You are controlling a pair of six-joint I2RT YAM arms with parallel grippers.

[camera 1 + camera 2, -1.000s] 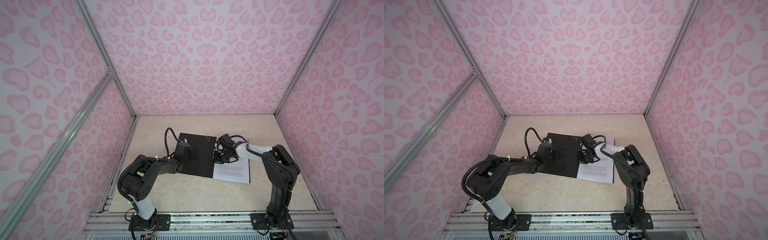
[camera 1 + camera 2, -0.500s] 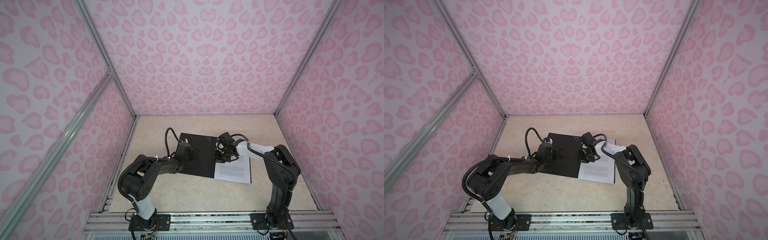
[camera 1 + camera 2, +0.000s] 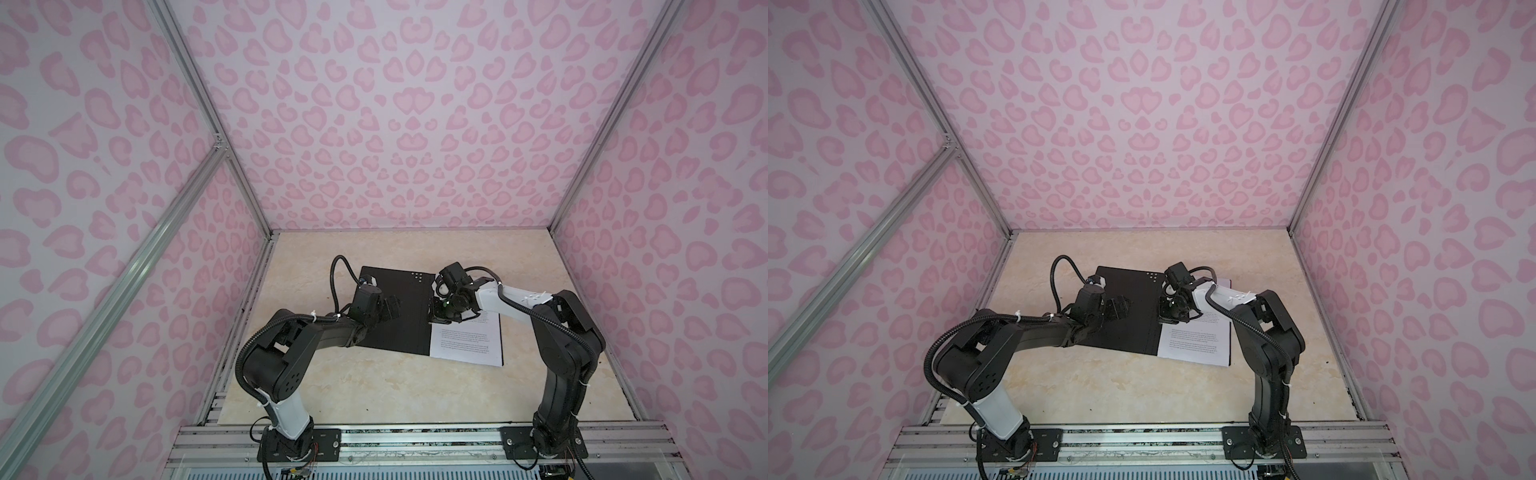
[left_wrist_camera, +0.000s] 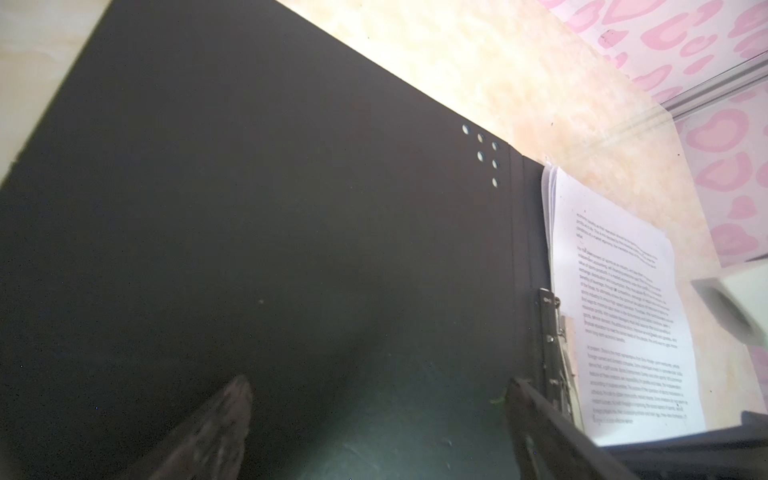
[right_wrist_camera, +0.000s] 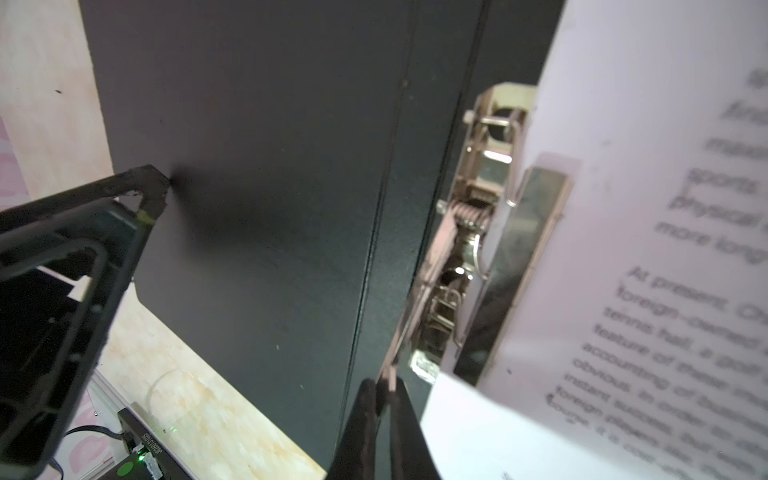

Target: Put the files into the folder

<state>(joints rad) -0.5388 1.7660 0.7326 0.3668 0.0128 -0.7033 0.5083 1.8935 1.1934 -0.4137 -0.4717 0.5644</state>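
The folder lies open on the table, black inside up. The files rest as a stack on its right half, beside the metal spine clip. My left gripper stands open, its fingers pressing on the left cover. My right gripper sits over the spine, jaws pinched on the tip of the clip's lever. The top sheet is printed with black text.
Pink patterned walls close in the back and both sides. An aluminium rail runs along the front with both arm bases. A black cable loops above the folder's far left corner. The right arm's white link hangs over the files.
My right gripper has crept slightly toward the back along the spine, still on the clip lever. The left arm has hardly moved; the folder and files have slid slightly to the right.
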